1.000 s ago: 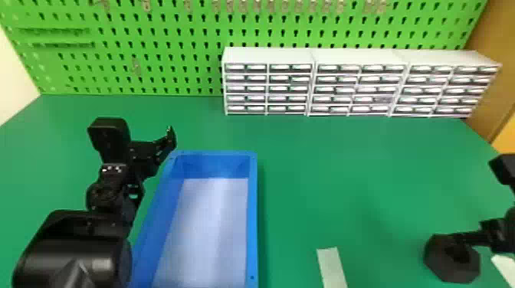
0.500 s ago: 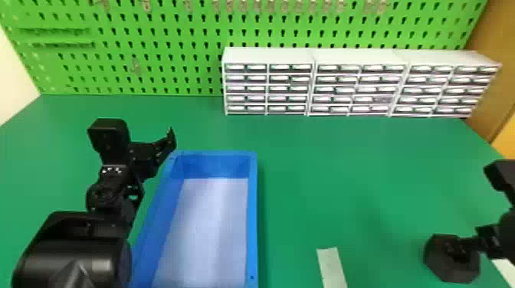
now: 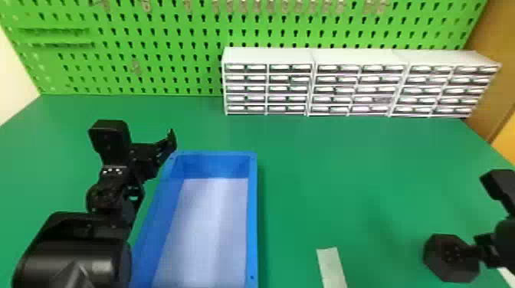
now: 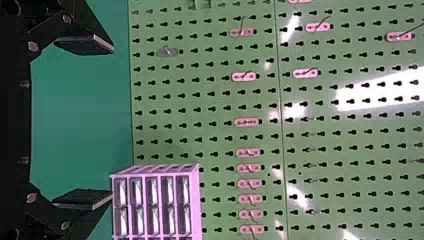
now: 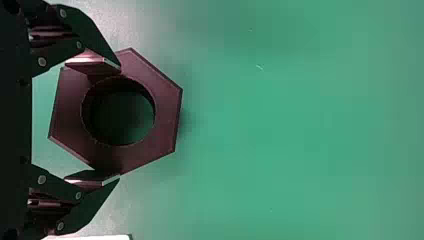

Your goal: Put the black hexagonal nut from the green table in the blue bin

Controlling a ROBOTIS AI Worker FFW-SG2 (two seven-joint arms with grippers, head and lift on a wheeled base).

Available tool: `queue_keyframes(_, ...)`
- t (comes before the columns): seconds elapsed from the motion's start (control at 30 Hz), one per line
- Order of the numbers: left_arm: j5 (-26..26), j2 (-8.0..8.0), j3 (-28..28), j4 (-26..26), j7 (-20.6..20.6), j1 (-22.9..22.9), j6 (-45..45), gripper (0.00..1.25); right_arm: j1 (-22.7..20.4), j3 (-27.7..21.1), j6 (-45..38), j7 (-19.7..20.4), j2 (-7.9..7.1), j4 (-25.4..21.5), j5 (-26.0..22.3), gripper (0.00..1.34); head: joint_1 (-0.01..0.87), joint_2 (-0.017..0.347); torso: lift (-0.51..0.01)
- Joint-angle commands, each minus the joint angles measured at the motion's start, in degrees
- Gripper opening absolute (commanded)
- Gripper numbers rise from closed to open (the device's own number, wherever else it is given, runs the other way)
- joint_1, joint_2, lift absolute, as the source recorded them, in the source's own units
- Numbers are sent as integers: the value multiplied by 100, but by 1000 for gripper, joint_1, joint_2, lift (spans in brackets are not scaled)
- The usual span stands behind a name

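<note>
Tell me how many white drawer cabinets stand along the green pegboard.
3, side by side: the left cabinet beyond the blue bin's far right corner, the middle cabinet next to it, then the right cabinet. None looks hidden.

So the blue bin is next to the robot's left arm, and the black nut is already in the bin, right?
Not quite: the nut isn't in the blue bin. The head view shows it over on the green table, off to the right of the bin. The bin is next to the left arm, just like you said.
</note>
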State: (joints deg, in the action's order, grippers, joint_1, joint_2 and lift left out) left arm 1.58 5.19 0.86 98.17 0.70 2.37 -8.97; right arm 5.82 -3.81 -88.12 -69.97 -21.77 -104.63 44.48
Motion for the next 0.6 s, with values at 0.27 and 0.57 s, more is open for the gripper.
queue_keyframes(0.27, 0, -1, -7, 0, 0, 0, 0, 1002, 7, -6, 67, -8, 42, 83, 8, 795, 686, 51, -96)
queue_keyframes(0.57, -8, -1, -7, 0, 0, 0, 0, 1002, 95, -6, 67, -17, -11, 75, 0, 795, 686, 51, -96)
